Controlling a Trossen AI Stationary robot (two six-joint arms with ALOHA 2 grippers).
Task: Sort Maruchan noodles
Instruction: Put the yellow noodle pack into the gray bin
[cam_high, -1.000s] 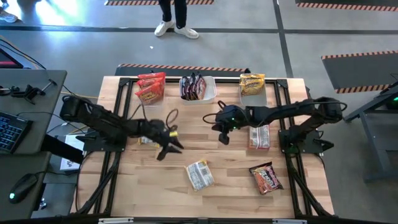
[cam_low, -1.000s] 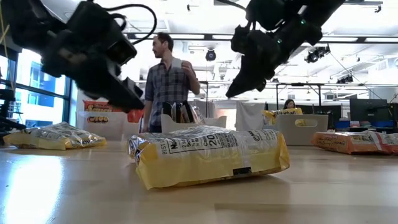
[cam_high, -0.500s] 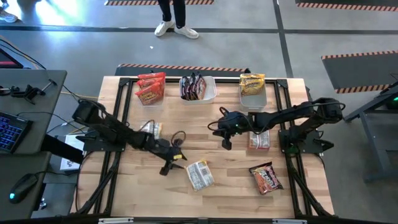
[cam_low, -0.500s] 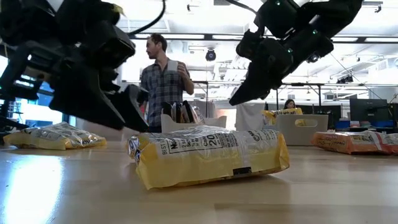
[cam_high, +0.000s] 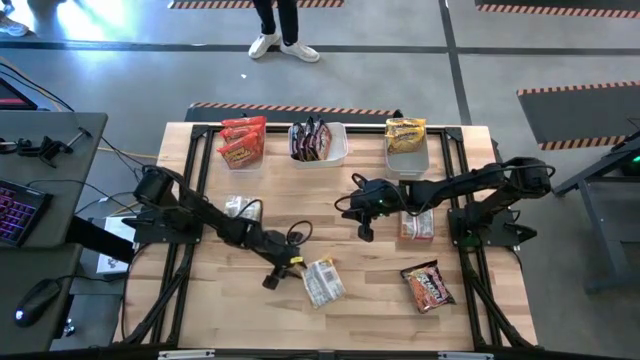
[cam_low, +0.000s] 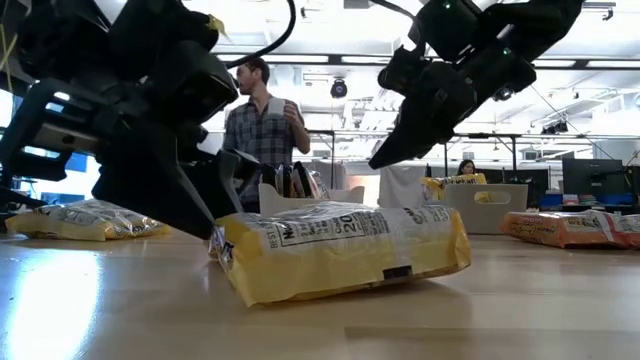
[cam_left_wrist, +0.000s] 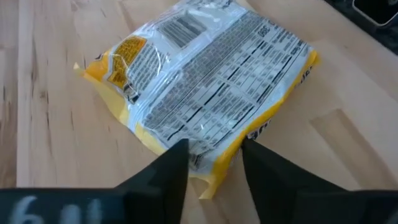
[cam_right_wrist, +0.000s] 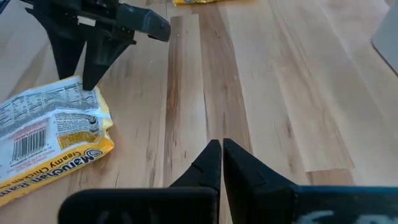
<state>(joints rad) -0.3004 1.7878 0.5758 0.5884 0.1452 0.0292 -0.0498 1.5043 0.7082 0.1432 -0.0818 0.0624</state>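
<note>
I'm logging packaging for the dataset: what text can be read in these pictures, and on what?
"Maruchan" and "Creamy Chicken": yellow packet at the left gripper.
"20": same packet's back, low view.
Fine print on its back: too small.
Packets in the tubs: unreadable.

Three clear tubs (cam_high: 407, 160) line the wooden table's (cam_high: 350, 320) far edge; a person (cam_low: 262, 125) stands beyond.

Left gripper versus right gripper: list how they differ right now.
The left gripper has its fingers parted around the corner of a yellow noodle packet; the right gripper has its fingers shut on nothing. In the high view the left sits low near the table's front, the right hovers mid-table. Both are dark and two-fingered.
</note>
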